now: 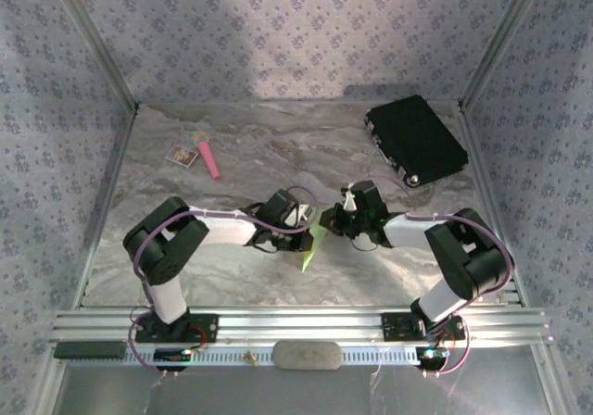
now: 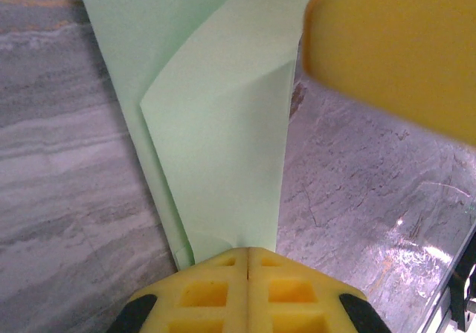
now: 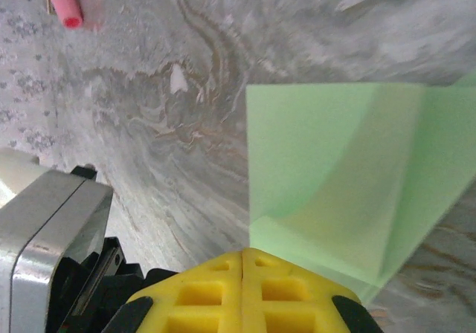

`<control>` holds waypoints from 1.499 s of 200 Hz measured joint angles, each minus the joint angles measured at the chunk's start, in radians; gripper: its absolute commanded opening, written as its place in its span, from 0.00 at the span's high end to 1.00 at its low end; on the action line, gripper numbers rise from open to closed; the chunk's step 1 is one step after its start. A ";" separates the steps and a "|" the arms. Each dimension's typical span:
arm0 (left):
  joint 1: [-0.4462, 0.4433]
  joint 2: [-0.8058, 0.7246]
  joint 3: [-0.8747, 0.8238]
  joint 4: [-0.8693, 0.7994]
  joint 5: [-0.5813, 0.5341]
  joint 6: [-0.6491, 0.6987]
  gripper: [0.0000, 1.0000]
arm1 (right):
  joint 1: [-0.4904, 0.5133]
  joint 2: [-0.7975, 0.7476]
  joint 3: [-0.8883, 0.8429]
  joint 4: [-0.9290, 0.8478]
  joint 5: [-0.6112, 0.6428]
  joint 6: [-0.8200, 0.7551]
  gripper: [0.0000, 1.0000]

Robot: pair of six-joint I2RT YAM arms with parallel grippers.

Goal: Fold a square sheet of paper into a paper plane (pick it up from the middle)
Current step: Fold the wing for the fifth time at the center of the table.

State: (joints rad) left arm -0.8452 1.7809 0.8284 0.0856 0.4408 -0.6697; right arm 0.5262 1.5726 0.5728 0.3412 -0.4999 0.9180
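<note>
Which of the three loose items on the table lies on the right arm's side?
The black case; the pink stick and small card lie back left.

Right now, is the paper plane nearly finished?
Partly. Done: the green paper already has creases and a flap folded over. In hand: the left gripper and the right gripper are both shut on it. Left: it doesn't look like a finished plane yet, so probably more folds.
</note>
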 measured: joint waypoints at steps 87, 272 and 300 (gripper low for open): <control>0.000 0.000 0.000 0.000 0.000 0.000 1.00 | -0.038 0.126 0.043 0.000 -0.007 -0.015 0.98; -0.014 0.006 0.003 0.008 0.000 0.006 1.00 | -0.209 -0.079 0.121 -0.198 -0.009 -0.144 1.00; -0.014 0.006 0.003 0.008 0.000 0.006 1.00 | -0.116 -0.082 0.077 -0.142 -0.011 -0.105 1.00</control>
State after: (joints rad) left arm -0.8593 1.7874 0.8318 0.0940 0.4408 -0.6632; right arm 0.4099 1.4906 0.6495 0.1989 -0.5110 0.8131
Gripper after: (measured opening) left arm 0.047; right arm 0.052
